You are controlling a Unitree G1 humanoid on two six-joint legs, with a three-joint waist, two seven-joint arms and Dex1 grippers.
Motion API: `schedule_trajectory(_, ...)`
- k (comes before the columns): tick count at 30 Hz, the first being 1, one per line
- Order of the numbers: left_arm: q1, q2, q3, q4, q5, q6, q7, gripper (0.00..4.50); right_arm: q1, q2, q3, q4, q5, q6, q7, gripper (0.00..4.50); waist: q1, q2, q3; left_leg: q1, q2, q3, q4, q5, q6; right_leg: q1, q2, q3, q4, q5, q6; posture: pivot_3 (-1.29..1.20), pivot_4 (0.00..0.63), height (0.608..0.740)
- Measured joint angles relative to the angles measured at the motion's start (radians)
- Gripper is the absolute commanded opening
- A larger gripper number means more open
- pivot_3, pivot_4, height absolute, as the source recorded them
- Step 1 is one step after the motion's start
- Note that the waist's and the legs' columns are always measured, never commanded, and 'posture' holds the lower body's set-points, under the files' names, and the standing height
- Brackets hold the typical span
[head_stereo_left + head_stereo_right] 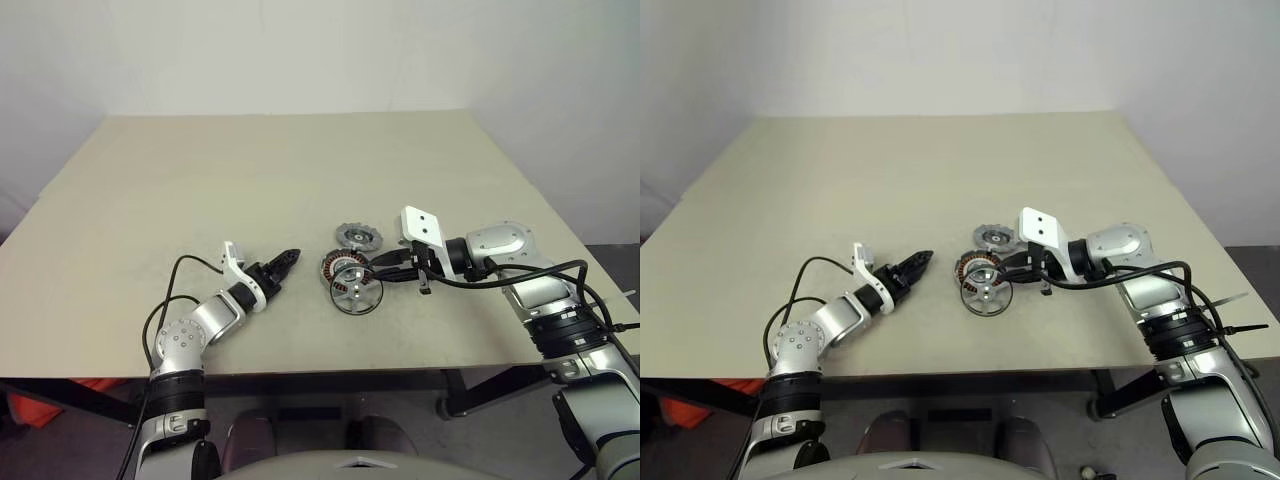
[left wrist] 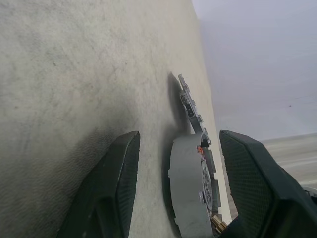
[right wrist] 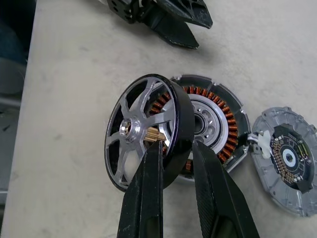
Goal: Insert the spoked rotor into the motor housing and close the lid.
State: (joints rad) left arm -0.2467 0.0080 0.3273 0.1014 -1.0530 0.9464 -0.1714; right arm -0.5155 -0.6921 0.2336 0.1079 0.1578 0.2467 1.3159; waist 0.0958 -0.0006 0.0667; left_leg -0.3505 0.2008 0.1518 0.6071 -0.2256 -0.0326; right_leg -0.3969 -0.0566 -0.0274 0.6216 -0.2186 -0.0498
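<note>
The right gripper [image 3: 176,153] was part open around the rigid, slick-looking metal rotor [image 3: 148,131] at its rim, tilted against the housing [image 3: 210,121], while the left gripper [image 1: 283,263] stood apart, empty.

We're in what looks like a robotics lab or test room: one plain beige table [image 1: 250,190] stands against bare white walls [image 1: 300,50], nothing homely around. On it lie loose motor parts (copper windings, a small circuit board), and black cables [image 1: 170,300] trail along the robot's arms.
</note>
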Motion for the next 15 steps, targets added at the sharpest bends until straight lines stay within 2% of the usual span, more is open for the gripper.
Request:
schedule_trajectory(5,0.010,-0.004,0.000,-0.008,0.000,0.000,0.002,2.73,-0.003,0.001,0.007,0.019,-0.015,-0.014,-0.008,1.01,0.000,0.000,0.000,0.000,0.000,0.000,0.000,0.000,0.000,0.000,0.000,0.000,0.000,0.000,0.000,0.00,0.000,0.740)
schedule_trajectory(7,0.011,-0.004,0.000,-0.010,0.000,0.000,0.002,2.73,-0.003,0.001,0.007,0.023,-0.017,-0.016,-0.010,0.63,0.000,0.000,0.000,0.000,0.000,0.000,0.000,0.000,0.000,0.000,0.000,0.000,0.000,0.000,0.000,0.00,0.000,0.740)
schedule_trajectory(12,0.011,-0.005,0.000,-0.012,0.000,0.000,0.003,2.73,-0.003,0.004,0.016,0.025,-0.019,-0.017,-0.010,0.63,0.000,0.000,0.000,0.000,0.000,0.000,0.000,0.000,0.000,0.000,0.000,0.000,0.000,0.000,0.000,0.00,0.000,0.740)
schedule_trajectory(15,0.011,-0.005,-0.001,-0.012,0.000,0.000,0.003,2.73,-0.004,0.007,0.016,0.025,-0.020,-0.017,-0.011,0.03,0.000,0.000,0.000,0.000,0.000,0.000,0.000,0.000,0.000,0.000,0.000,0.000,0.000,0.000,0.000,0.00,0.000,0.740)
